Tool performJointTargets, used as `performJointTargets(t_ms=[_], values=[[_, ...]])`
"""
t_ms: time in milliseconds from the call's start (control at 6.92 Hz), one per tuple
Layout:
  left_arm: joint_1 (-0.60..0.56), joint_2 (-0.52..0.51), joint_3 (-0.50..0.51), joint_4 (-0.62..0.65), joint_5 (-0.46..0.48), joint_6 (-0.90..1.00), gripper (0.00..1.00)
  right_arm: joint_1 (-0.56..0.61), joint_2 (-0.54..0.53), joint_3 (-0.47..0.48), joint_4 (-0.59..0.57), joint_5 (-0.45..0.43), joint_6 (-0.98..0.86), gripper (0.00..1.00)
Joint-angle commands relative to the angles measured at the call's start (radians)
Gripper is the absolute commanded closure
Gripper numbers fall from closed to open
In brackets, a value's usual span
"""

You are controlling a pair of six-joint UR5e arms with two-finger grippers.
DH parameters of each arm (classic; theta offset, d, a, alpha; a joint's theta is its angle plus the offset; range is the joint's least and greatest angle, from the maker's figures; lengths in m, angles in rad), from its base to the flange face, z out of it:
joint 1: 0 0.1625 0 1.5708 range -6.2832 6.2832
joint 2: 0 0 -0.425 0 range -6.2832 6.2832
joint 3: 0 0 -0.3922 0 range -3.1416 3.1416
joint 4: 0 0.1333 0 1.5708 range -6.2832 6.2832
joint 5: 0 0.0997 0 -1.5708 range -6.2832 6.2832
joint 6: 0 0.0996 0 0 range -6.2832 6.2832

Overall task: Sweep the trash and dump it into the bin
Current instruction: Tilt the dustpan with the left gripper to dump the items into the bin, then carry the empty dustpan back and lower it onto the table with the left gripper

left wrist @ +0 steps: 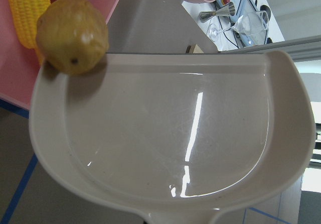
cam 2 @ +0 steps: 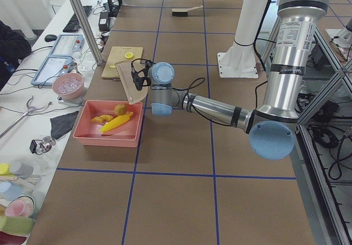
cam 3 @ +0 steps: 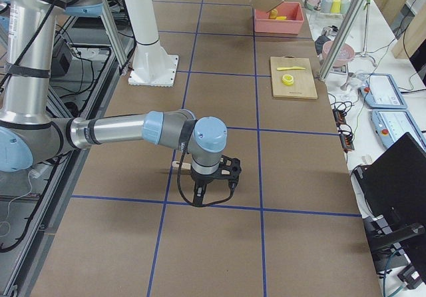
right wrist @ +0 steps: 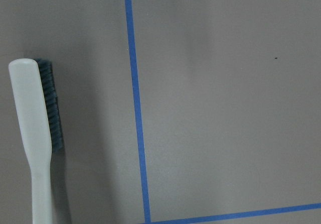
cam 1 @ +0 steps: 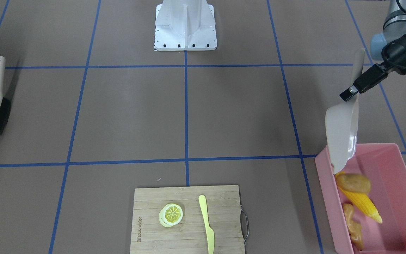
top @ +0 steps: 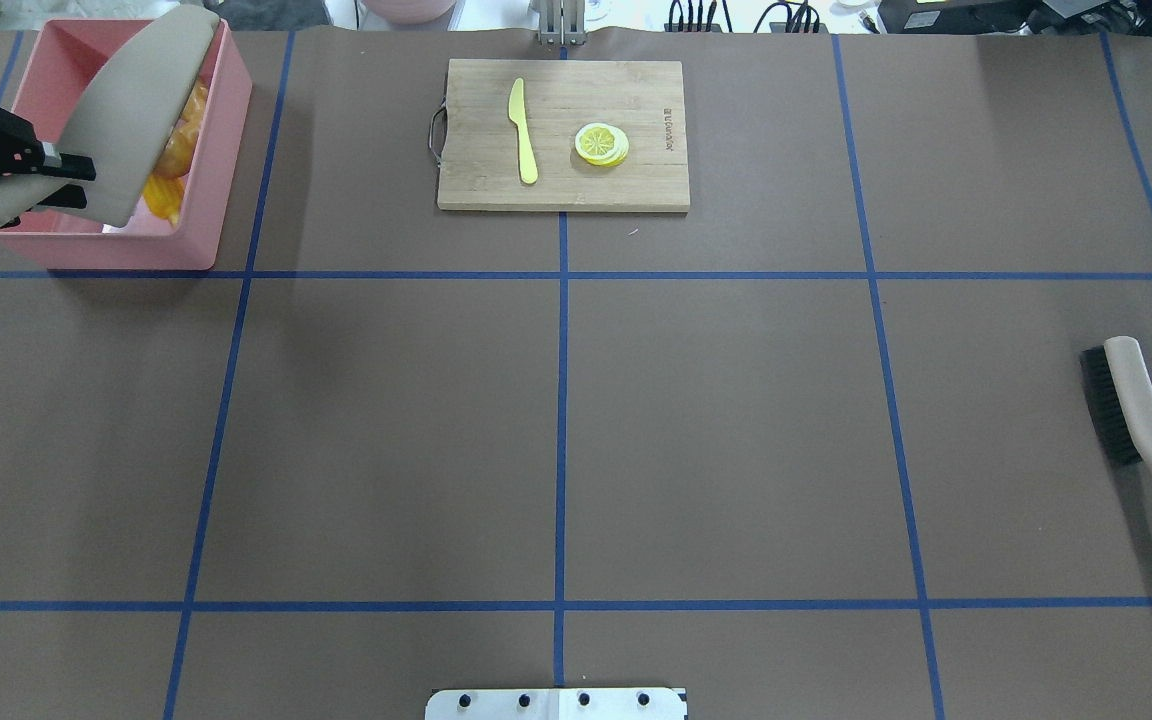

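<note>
Currently the bin stands at the table end on the robot's left, well apart from the right arm, so the left arm is the one that serves it.

1. Dustpan: held above the bin, tipped steeply. Its long axis runs from the raised handle down to the lip, and the lip points into the bin's interior just inside one long wall. The left gripper has its fingers pressed together on the handle.
2. Brush: lies flat on the table at the opposite end. The right gripper hangs above the table near it. Its fingers are spread wide.
3. Corn cob: inside the bin, lying along the wall below the lip.
4. Ginger root: inside the bin, beside the corn cob and farther from the lip.
5. Potato: at the lip, over the corn cob's thick end. It appears blurred, and in the left wrist view it sits against a corner of the lip. Contact cannot be confirmed.

Judgement: the corn cob and ginger root lie in the bin and the potato is at the lip, so the dump appears practically complete. Any withdrawal should lift the lip clear of the bin wall.
</note>
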Motion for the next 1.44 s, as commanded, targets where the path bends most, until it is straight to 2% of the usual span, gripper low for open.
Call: performJointTargets(t_ms=[0,144,433,867,1011,1156,1300], values=[[-0.042,-0.011,0.002,-0.001,-0.052,0.008,1.00,0.002,-0.002,-0.003,0.001,-0.009,0.003,0.00],[-0.040,-0.014,0.003,-0.001,-0.053,0.126,1.00,0.002,0.000,-0.003,0.003,-0.007,0.001,0.00],[-0.016,-0.028,0.002,0.015,-0.047,0.556,1.00,0.002,-0.002,-0.003,0.001,0.004,0.003,0.00],[0.053,-0.045,-0.014,0.019,-0.030,1.055,1.00,0.002,0.000,-0.006,0.003,-0.001,0.001,0.00],[0.079,-0.045,-0.027,0.054,-0.012,1.326,1.00,0.002,0.000,-0.006,0.003,0.001,0.004,0.00],[0.130,-0.058,-0.049,0.132,0.056,1.530,1.00,0.002,0.000,-0.003,0.003,0.002,0.003,0.00],[0.183,-0.081,-0.048,0.254,0.071,1.847,1.00,0.002,0.000,0.000,0.003,0.004,0.003,0.00]])
